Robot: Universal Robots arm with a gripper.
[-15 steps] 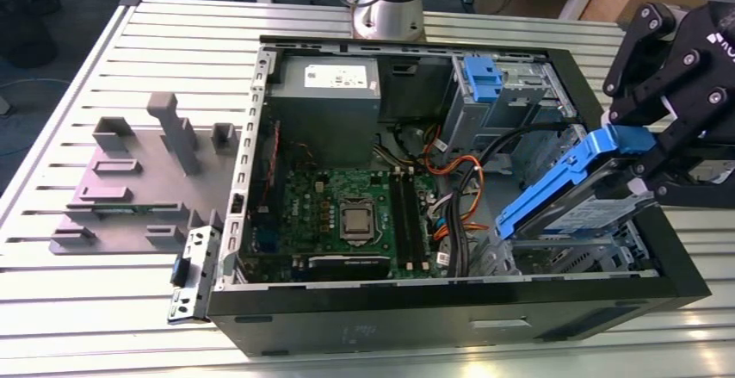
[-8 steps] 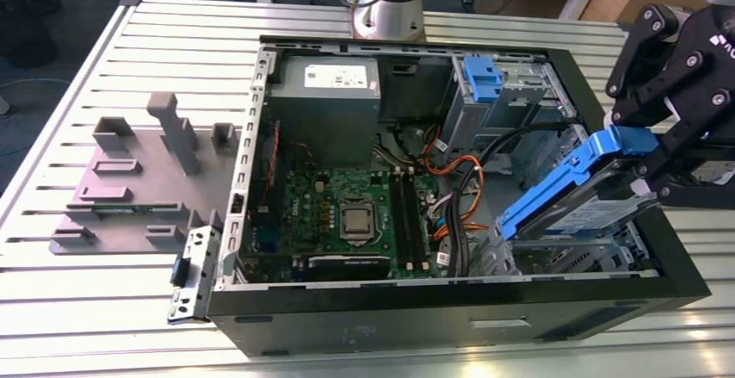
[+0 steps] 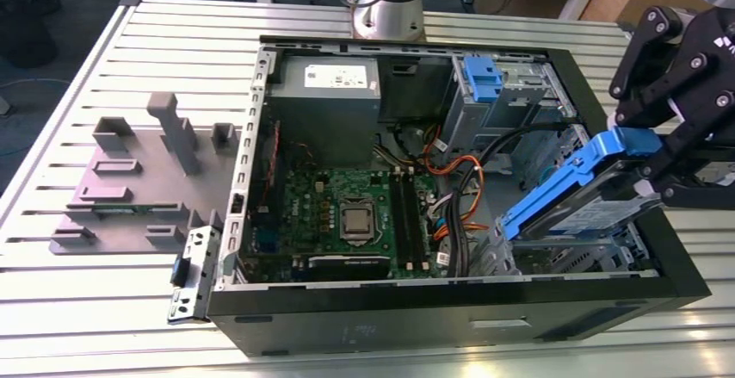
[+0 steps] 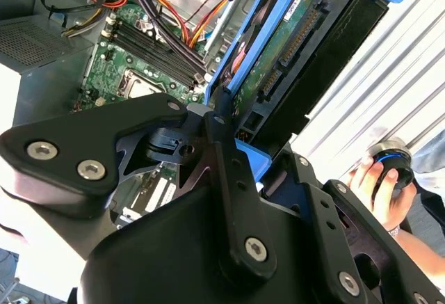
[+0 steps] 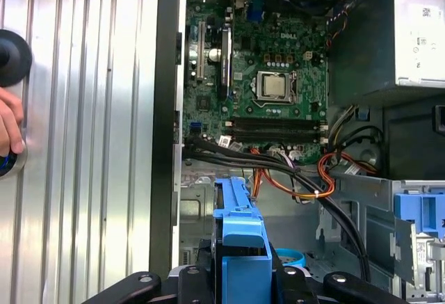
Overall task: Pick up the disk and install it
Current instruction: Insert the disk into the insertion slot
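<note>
My black gripper (image 3: pixel 663 170) is shut on the disk (image 3: pixel 580 190), a flat drive in a blue plastic carrier. It holds the disk tilted, one end up, over the drive cage at the near corner of the open computer case (image 3: pixel 460 313), on the exterior view's right. In the second wrist view the disk (image 4: pixel 295 53) shows its green circuit board and connector, with the gripper (image 4: pixel 233 140) clamped on its blue rail. The first wrist view looks along the disk's blue carrier (image 5: pixel 240 238) from between the fingers (image 5: pixel 198 283).
Inside the case lie the motherboard (image 3: pixel 344 214), a grey power-supply box (image 3: pixel 327 94), cable bundles (image 3: pixel 460 180) and another blue carrier (image 3: pixel 483 77) in the far bay. A grey plastic stand (image 3: pixel 138 180) sits on the slatted table. A person's hand (image 4: pixel 382 186) holds a round device beside the case.
</note>
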